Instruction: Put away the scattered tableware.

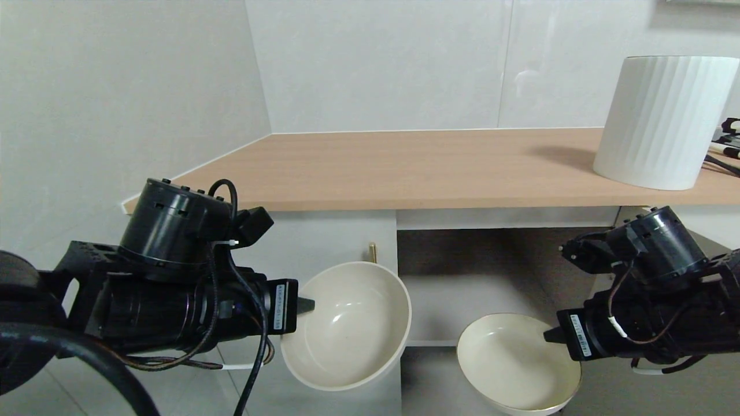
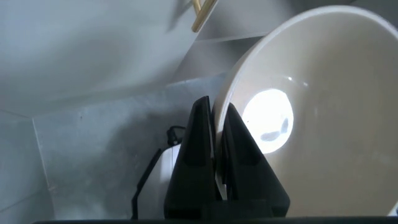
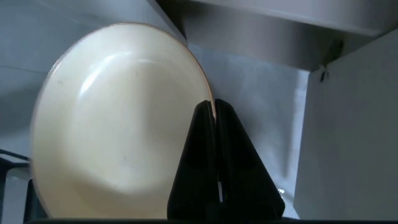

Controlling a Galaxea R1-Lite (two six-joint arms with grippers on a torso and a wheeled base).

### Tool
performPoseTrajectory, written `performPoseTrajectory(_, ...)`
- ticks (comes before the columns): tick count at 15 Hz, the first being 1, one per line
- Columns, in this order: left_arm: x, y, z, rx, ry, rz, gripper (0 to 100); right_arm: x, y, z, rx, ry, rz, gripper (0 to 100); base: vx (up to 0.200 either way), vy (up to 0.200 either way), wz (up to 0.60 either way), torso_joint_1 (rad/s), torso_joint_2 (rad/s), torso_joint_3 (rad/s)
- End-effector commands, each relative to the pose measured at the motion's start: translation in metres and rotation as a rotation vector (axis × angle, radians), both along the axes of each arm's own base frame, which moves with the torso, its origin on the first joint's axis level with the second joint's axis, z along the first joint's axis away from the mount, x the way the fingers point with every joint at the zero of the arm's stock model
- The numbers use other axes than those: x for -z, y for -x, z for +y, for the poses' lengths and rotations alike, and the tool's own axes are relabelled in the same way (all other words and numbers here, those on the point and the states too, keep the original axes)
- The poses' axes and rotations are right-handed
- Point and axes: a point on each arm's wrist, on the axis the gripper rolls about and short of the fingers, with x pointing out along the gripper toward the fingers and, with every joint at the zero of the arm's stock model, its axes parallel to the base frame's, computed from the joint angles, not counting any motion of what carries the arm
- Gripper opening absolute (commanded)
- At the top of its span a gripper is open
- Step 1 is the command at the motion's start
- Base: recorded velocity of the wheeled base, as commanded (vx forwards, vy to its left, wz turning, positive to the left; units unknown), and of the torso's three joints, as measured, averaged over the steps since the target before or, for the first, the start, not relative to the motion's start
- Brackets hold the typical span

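Note:
My left gripper is shut on the rim of a deep cream bowl, held tilted in the air in front of the cabinet below the counter. In the left wrist view the two fingers pinch the bowl's edge. My right gripper is shut on the rim of another cream bowl, held low to the right of the first. In the right wrist view this bowl is held tilted in the air with the fingers clamped on its rim.
A wooden counter runs across, with a white ribbed cylinder at its right end and dark cables beside it. Under the counter are a closed cabinet door with a brass handle and an open shelf compartment.

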Motion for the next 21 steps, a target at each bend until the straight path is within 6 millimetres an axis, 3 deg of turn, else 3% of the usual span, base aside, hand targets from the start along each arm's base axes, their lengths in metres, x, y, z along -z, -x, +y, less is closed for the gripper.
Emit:
performPoseTrajectory(1, 0.001, -0.001, 0.000, 0.000, -0.001, 0.002, 0, 0.003, -0.001, 0.001, -0.003, 0.005, 0.010, 0, 0.000, 0.000, 0.00, -0.022, 0.10, 0.041)
performPoseTrajectory(5, 0.001, -0.001, -0.001, 0.000, -0.002, 0.003, 0, 0.007, -0.004, 0.003, -0.003, 0.012, 0.023, 0, 0.000, 0.000, 0.00, -0.002, 0.02, 0.009)
performPoseTrajectory(8, 0.003, -0.002, -0.002, 0.001, -0.007, 0.011, 0, 0.023, -0.006, 0.017, -0.050, 0.035, 0.072, 0, 0.000, 0.000, 0.00, 0.000, 0.00, 0.000)
performPoseTrajectory(9, 0.003, -0.002, -0.002, 0.001, -0.007, 0.011, 0, 0.044, -0.005, 0.032, -0.099, 0.074, 0.124, 0, 0.000, 0.000, 0.00, 0.000, 0.00, 0.000)
performPoseTrajectory(11, 0.003, -0.002, -0.002, 0.001, -0.007, 0.011, 0, 0.072, -0.012, 0.040, -0.126, 0.112, 0.177, 0, 0.000, 0.000, 0.00, 0.000, 0.00, 0.000)
performPoseTrajectory(15, 0.005, 0.003, -0.007, 0.028, -0.010, 0.015, 0, 0.130, -0.054, 0.043, -0.029, 0.129, 0.158, 0, 0.000, 0.000, 0.00, 0.000, 0.00, 0.000)
performPoseTrajectory(19, 0.005, 0.003, -0.007, 0.029, -0.011, 0.016, 0, 0.166, -0.096, 0.044, 0.195, 0.092, 0.073, 0, 0.000, 0.000, 0.00, 0.000, 0.00, 0.000)
performPoseTrajectory(21, 0.006, 0.002, -0.007, 0.029, -0.012, 0.017, 0, 0.175, -0.122, 0.037, 0.296, 0.107, 0.021, 0, 0.000, 0.000, 0.00, 0.000, 0.00, 0.000)
